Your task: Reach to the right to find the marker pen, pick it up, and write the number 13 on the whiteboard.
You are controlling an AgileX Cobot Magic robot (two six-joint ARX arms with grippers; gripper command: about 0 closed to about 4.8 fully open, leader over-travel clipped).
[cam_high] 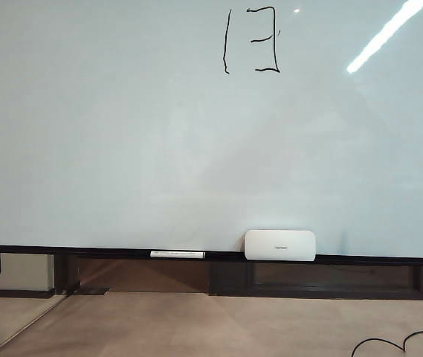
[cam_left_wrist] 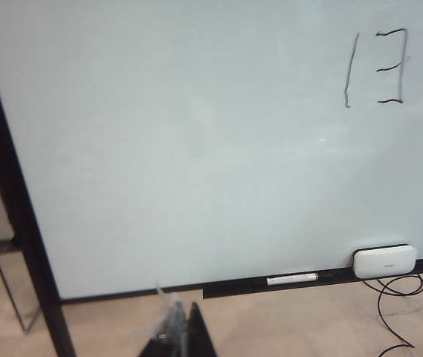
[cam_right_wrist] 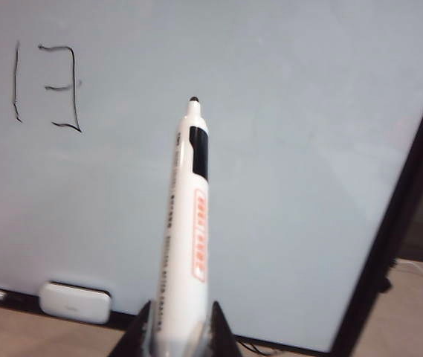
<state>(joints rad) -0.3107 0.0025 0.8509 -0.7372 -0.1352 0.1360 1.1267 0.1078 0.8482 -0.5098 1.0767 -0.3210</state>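
Large glossy pale white-grey whiteboard point(cam_high: 122, 149) fills the exterior view. The number 13 point(cam_high: 252, 41) stands near its upper edge in black strokes: a tall straight "1" and a boxy "3". Judged from this, the writing step looks done.

Right gripper point(cam_right_wrist: 174, 335): the two dark fingers are clamped on the lower barrel of the marker pen point(cam_right_wrist: 185, 238), a slim white barrel with dark lettering, a red-orange label and a black band below the dark tip. The tip is uncapped and points toward the board, apart from the surface and off to the side of the digits. Neither arm shows in the exterior view.

Left gripper point(cam_left_wrist: 178, 335): only a dark wedge and a blurred pale streak show at the frame edge; the fingers are together. Nothing is visibly held.

On the board's black bottom ledge point(cam_high: 345, 259): a thin white pen with a black end point(cam_high: 177, 254) lying flat, and just beside it a white rounded-rectangle box point(cam_high: 279, 245). A black cable point(cam_high: 397, 342) lies on the floor.

Handling, by judgement: the marker is light, rigid, smooth plastic, so it could slip or pivot between the fingers under tip pressure. The present low hold leaves a long lever; a grip nearer mid-barrel would steady the tip.
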